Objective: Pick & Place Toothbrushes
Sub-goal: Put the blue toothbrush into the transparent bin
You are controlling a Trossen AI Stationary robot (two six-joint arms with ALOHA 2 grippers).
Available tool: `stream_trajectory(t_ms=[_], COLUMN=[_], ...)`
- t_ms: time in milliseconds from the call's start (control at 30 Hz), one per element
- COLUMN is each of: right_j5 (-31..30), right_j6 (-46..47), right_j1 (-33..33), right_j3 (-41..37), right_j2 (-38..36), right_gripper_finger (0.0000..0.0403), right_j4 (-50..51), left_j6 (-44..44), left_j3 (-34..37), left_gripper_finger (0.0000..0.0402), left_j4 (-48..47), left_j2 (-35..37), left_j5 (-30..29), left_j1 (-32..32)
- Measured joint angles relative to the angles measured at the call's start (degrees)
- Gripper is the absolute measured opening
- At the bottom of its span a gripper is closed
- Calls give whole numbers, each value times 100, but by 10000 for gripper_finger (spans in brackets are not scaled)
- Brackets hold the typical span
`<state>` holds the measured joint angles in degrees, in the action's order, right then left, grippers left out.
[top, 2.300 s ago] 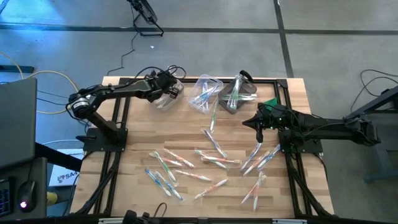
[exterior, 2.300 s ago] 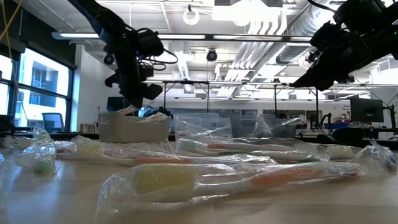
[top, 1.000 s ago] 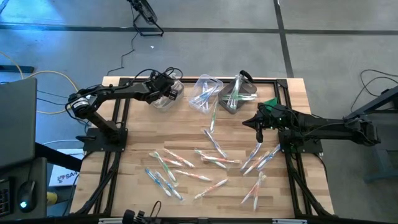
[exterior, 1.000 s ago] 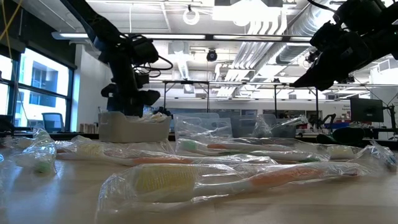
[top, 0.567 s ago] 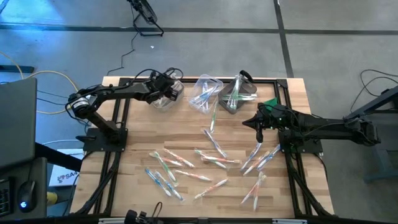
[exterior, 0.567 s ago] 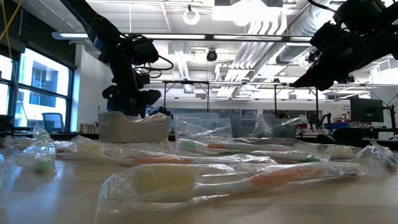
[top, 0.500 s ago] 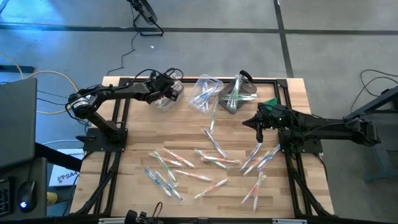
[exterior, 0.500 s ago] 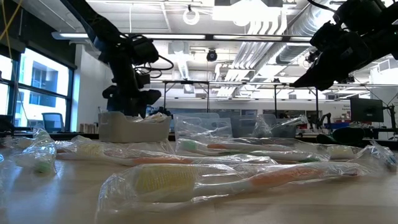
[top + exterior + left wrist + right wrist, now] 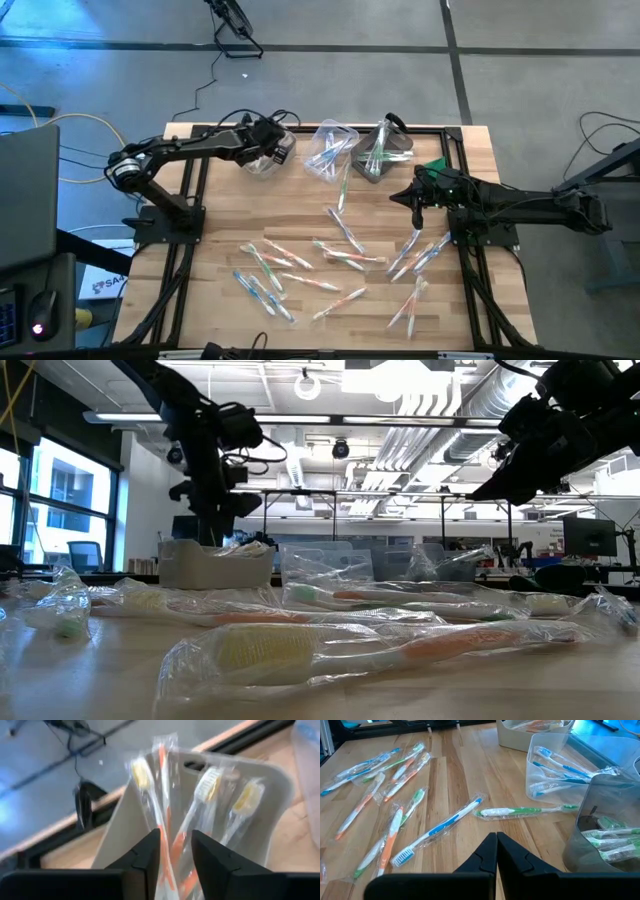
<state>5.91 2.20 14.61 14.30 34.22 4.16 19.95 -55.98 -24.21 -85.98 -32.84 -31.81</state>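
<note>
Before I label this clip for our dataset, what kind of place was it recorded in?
Probably a robotics lab or open industrial workspace: a wooden table on a concrete floor, exposed ceiling ducts, and monitors behind.

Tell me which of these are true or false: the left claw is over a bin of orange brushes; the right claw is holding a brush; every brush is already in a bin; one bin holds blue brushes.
1. The left gripper is over the grey bin holding orange toothbrushes. True.
2. The right gripper is holding a brush. False: its fingers are shut with nothing between them.
3. Every brush is already in a bin. False: many loose toothbrushes lie on the table.
4. The clear bin holds blue toothbrushes. True.
</note>
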Motion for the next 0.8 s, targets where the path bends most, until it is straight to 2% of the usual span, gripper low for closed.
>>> stream_trajectory(t_ms=[800], right_j5=[0], right_j6=[-7], right_j1=[1], right_j3=[-2], right_j2=[0], right_gripper_finger=[2], right_j4=[17], left_j6=[-1], left_j3=[-1], left_gripper_finger=[11], left_j4=[-257], left_j2=[324], left_j5=[-260], left_j1=[611])
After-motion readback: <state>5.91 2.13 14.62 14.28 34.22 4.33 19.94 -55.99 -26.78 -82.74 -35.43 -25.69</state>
